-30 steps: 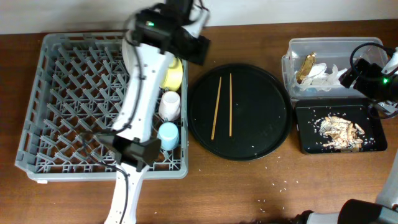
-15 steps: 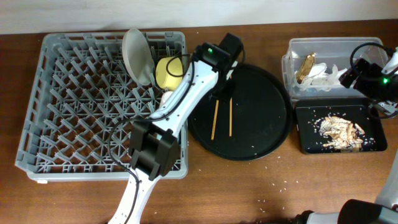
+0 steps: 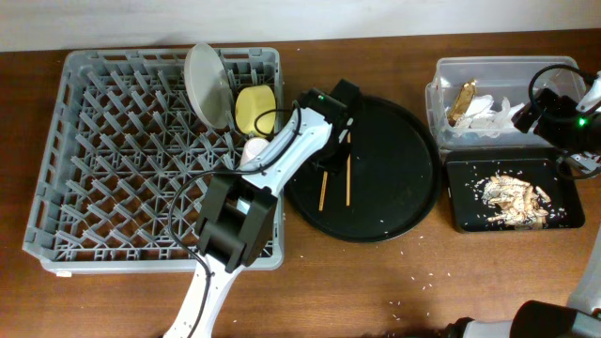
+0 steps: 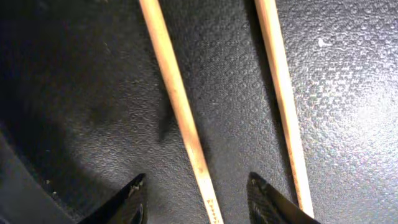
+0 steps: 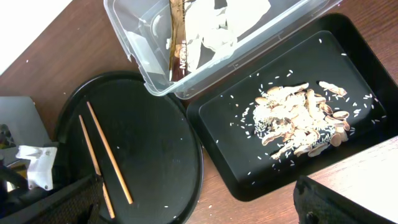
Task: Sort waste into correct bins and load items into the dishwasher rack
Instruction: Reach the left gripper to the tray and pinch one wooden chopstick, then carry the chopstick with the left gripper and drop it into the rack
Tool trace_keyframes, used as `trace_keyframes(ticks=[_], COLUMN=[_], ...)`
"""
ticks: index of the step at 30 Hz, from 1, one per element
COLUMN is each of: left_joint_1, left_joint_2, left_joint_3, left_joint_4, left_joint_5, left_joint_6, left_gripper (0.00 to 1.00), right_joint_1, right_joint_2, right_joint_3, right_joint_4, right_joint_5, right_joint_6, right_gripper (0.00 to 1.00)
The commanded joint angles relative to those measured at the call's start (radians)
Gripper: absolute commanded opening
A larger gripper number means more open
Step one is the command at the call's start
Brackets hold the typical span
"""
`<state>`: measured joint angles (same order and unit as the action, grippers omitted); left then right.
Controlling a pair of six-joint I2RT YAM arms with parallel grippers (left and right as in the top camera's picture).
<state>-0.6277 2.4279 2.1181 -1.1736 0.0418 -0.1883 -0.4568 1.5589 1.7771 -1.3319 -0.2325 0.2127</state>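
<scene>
Left hand (image 4: 198, 208) spread, low over black round tray (image 4: 74, 93). One chopstick (image 4: 177, 99) lies between its fingers (image 4: 127, 202); second chopstick (image 4: 280, 93) just outside one finger.

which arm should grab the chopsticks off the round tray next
Left: the left gripper, open, straddles one chopstick on the round black tray; the right gripper sits away by the clear tub.
</scene>
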Motion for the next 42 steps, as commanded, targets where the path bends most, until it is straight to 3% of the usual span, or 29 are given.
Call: trace_keyframes(ticks=[1,3,7,10,13,21,34,42], left_joint_1=[-0.009,-0.009,-0.010,-0.012,-0.014,-0.005,0.092,0.187], left_joint_2=[0.031,0.046,0.077,0.079,0.079,0.077,0.077,-0.111], left_joint_3=[-0.006,-0.006,-0.006,-0.006,-0.006,0.091,0.734,0.739], left_joint_4=[0.003,0.000,-0.013,-0.011,-0.011,-0.090,-0.515,-0.515], left_joint_5=[0.014,0.015,0.014,0.013,0.011,0.011,-0.110,-0.090], left_joint_6=[-0.009,-0.009,-0.009,-0.009,-0.009,-0.009,-0.008,0.004], left_gripper=[0.49,0.45,0.26,0.17,0.01,0.01,0.01,0.01], right_joint_1=[-0.002,-0.002,-0.002,-0.002,-0.002,-0.002,-0.002,-0.002], right_joint_2=[0.003,0.003,0.003,0.003,0.003,0.003,0.003,0.003], right_joint_3=[-0.005,-0.005,-0.005,-0.005,-0.005,-0.005,-0.005,-0.005], right_joint_4=[0.000,0.000,0.000,0.000,0.000,0.000,0.000,0.000], right_joint_5=[0.009,0.008,0.009,0.009,0.009,0.009,0.009,0.009], right_joint_6=[0.005,0.005,0.005,0.005,0.005,0.005,0.005,0.005], right_gripper=[0.98,0.99,0.98,0.98,0.98,0.98,0.99,0.99])
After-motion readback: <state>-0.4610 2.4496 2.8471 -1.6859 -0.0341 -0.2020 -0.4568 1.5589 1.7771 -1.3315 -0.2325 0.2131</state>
